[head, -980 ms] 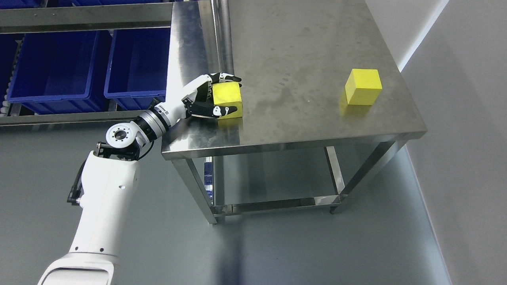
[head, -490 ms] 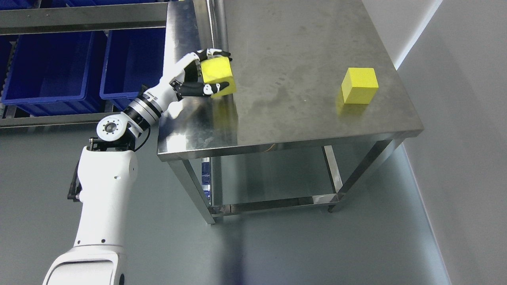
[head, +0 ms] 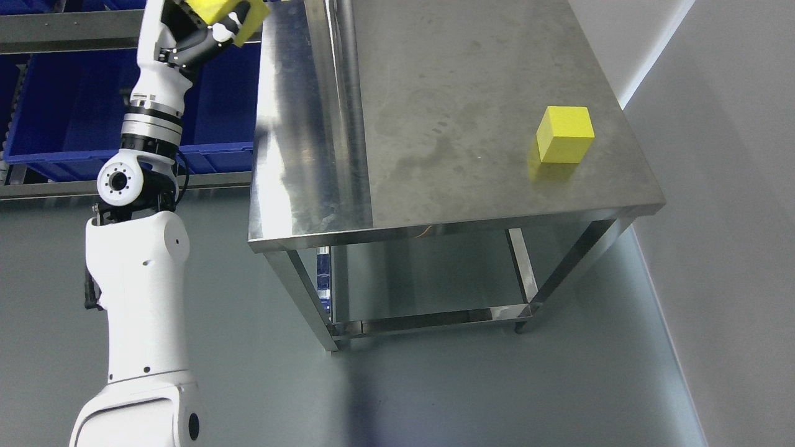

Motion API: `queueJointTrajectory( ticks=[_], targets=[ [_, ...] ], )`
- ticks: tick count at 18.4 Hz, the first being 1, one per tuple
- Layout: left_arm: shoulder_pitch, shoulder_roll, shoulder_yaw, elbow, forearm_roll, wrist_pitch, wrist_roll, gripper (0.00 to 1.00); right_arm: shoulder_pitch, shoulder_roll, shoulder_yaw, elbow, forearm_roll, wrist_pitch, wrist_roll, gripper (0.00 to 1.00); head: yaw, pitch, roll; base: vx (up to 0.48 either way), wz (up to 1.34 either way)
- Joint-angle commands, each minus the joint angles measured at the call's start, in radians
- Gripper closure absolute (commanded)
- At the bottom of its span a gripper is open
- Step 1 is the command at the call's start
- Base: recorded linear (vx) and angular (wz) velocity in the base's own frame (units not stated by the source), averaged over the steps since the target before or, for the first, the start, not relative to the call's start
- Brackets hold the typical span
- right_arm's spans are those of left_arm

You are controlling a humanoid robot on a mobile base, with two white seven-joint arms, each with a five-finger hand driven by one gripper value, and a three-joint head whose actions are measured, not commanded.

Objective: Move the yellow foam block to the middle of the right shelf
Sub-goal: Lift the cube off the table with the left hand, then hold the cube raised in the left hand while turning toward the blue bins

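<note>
At far left, the left hand (head: 208, 25) is raised at the top edge, its fingers (head: 231, 28) clasping a yellow foam block (head: 214, 7) above the blue bins (head: 81, 105). The partly cropped block could slip into a bin. At right, a second yellow block (head: 565, 134) sits on the steel surface (head: 435, 93).

Storeroom or lab, steel table (head: 472, 205), blue bins (head: 74, 112)

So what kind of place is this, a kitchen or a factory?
Probably a warehouse or workshop test area, not a kitchen: a bare steel table, blue bins on metal racking, and a plain grey floor. The left hand is carrying a yellow block.
</note>
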Motion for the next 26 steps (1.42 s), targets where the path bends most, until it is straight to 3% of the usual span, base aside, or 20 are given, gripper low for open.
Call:
queueJointTrajectory(
  ticks=[1,7,17,26],
  targets=[
    [0.09,0.001,0.142,-0.123,0.016,-0.045,0.029,0.57,-0.002,-0.017,0.0,-0.017,0.0,-0.001,0.001,0.0,0.0,0.0,0.0,0.0,0.0],
    [0.189,0.001,0.162,-0.137,0.016,-0.06,0.023,0.57,-0.002,-0.017,0.0,-0.017,0.0,-0.001,0.001,0.0,0.0,0.0,0.0,0.0,0.0],
    [0.188,0.001,0.157,-0.137,0.017,-0.048,0.021,0.56,-0.002,-0.017,0.0,-0.017,0.0,-0.001,0.001,0.0,0.0,0.0,0.0,-0.002,0.17],
    [0.179,0.001,0.159,-0.136,0.017,-0.032,0.009,0.54,-0.002,-0.017,0.0,-0.017,0.0,-0.001,0.001,0.0,0.0,0.0,0.0,0.022,0.71]
  ],
)
